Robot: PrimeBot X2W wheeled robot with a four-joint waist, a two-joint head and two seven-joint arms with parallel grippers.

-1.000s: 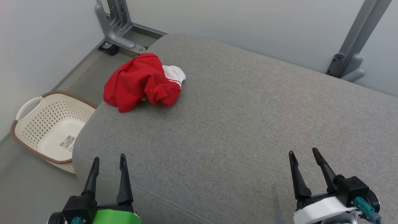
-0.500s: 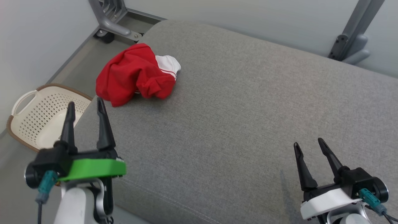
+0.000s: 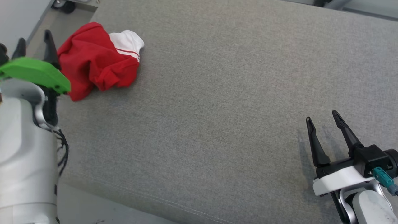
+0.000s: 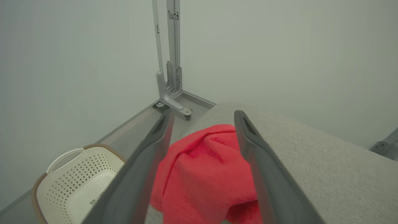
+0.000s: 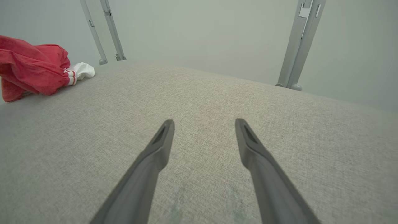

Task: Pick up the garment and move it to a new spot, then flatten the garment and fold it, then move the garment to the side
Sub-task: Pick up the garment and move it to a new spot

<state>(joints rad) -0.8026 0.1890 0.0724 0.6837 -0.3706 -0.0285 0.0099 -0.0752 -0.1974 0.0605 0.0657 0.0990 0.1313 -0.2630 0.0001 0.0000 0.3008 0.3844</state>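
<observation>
The garment point(image 3: 96, 62) is a crumpled red piece with a white striped end, lying near the far left corner of the grey cushion point(image 3: 217, 109). My left gripper point(image 3: 34, 39) stands open just left of it, above the cushion's edge. In the left wrist view the garment point(image 4: 205, 174) lies beyond and between the spread fingers point(image 4: 149, 155), and nothing is held. My right gripper point(image 3: 323, 119) hovers open over the cushion's near right part. The right wrist view has the garment point(image 5: 34, 71) far off at the upper left, and the right gripper point(image 5: 203, 123) is empty.
A cream perforated laundry basket point(image 4: 74, 177) sits on the floor to the left of the cushion. A grey metal frame leg on a caster point(image 4: 171, 93) stands in the far left corner, and another post point(image 5: 298, 46) rises behind the cushion. Pale walls close off the back.
My left arm has risen and reached forward to the garment's left side. The head view has tilted down and shifted, so the basket has left it. The right gripper has moved a short way and come down.
</observation>
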